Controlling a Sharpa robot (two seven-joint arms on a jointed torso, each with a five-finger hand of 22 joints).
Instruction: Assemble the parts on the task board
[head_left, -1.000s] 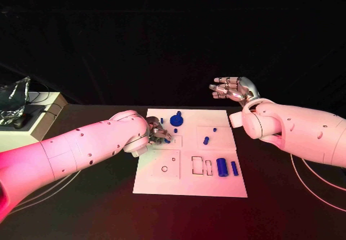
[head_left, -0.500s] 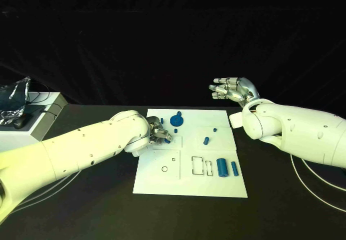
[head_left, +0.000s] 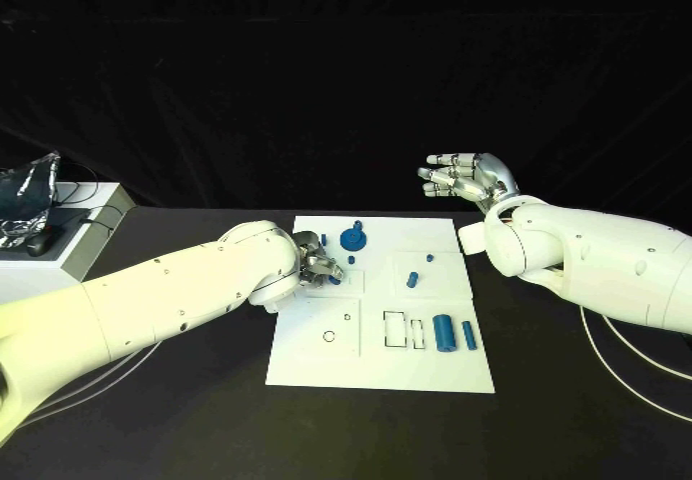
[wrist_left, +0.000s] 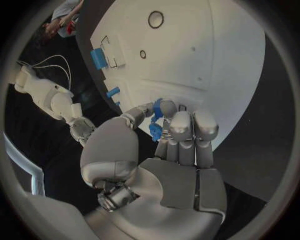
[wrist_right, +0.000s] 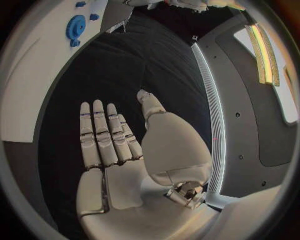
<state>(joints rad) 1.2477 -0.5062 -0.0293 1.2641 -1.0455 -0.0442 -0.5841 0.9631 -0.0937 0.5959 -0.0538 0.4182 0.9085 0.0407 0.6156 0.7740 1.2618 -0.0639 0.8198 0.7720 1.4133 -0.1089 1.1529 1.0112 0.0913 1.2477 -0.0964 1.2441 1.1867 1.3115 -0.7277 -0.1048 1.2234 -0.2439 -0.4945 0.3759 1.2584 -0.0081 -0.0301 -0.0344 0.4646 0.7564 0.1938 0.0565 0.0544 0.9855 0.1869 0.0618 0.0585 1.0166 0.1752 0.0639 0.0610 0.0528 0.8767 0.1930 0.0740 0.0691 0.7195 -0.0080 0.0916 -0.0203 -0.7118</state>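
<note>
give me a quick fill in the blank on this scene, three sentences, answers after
1. The left silver hand pinches a small ____ part over the white task board.
2. The right silver hand, raised off the black table, holds ____.
3. The round blue gear lies near the board's ____ edge, away from the robot.

Missing words: blue; nothing; far

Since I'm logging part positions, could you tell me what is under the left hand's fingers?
The left hand pinches a small blue part just over the white task board. Its fingers cover the board directly beneath, so any slot there is hidden.
</note>
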